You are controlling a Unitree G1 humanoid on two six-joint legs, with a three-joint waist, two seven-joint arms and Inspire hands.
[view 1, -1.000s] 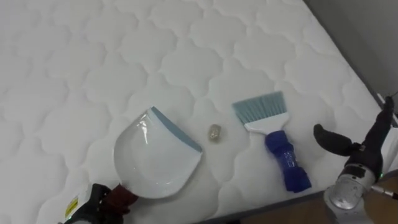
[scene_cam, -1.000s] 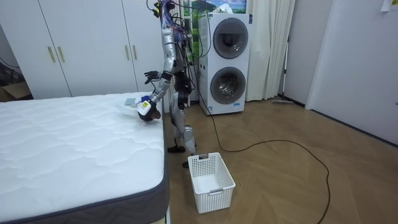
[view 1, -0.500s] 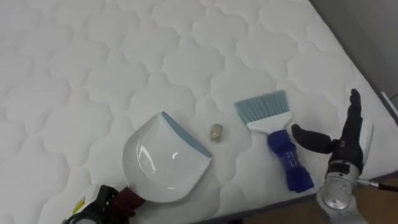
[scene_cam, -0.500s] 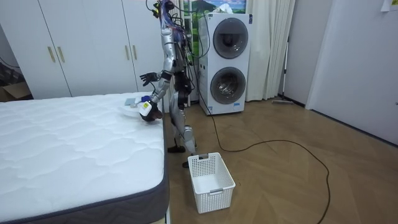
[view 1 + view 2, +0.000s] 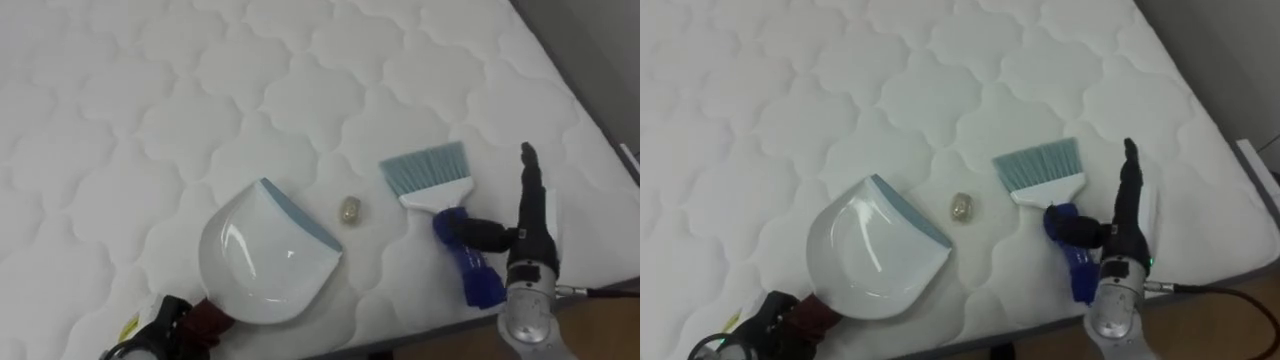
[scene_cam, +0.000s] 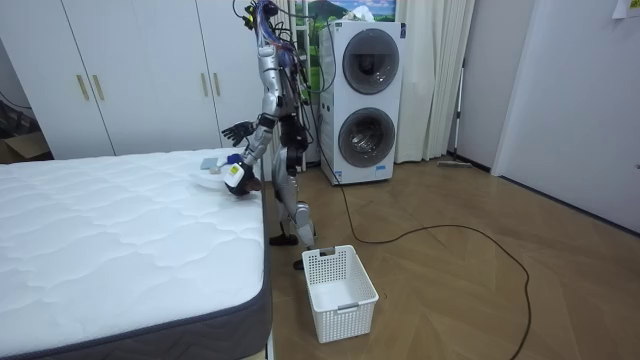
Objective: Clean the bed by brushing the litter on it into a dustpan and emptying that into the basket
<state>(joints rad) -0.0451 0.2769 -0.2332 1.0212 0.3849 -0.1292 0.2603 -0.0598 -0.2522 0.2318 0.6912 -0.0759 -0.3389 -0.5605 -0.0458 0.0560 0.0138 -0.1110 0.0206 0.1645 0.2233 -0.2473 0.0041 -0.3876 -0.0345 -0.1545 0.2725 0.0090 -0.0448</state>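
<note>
The right hand [image 5: 527, 238] stands at the lower right of the left eye view with its fingers straight, pointing toward the top of the frame. Its thumb is spread wide to the left, so the hand is open and holds nothing. The thumb crosses in front of the brush [image 5: 436, 187], over its blue handle; whether it touches the handle cannot be told.

The brush lies flat on the bed [image 5: 150, 100]. Its pale blue bristles fan toward the upper part of the frame, and its handle runs down toward the bed's near edge.

At the lower left corner, the left hand [image 5: 158, 332] has its fingers closed round the dark red handle of the dustpan [image 5: 262, 258]. The white pan rests on the quilted cover, with its blue-grey lip turned toward the right.

A small beige lump [image 5: 348, 210] sits on the bed between that lip and the bristles. It is just beside the lip, touching neither it nor the bristles.

In the room view the robot stands upright at the bed's far corner, facing the frame's left, with both arms held out over the mattress. A white basket [image 6: 340, 290] sits on the wood floor near its feet. Stacked washing machines [image 6: 371, 100] stand behind the robot, and white wardrobe doors [image 6: 130, 70] fill the upper left.
</note>
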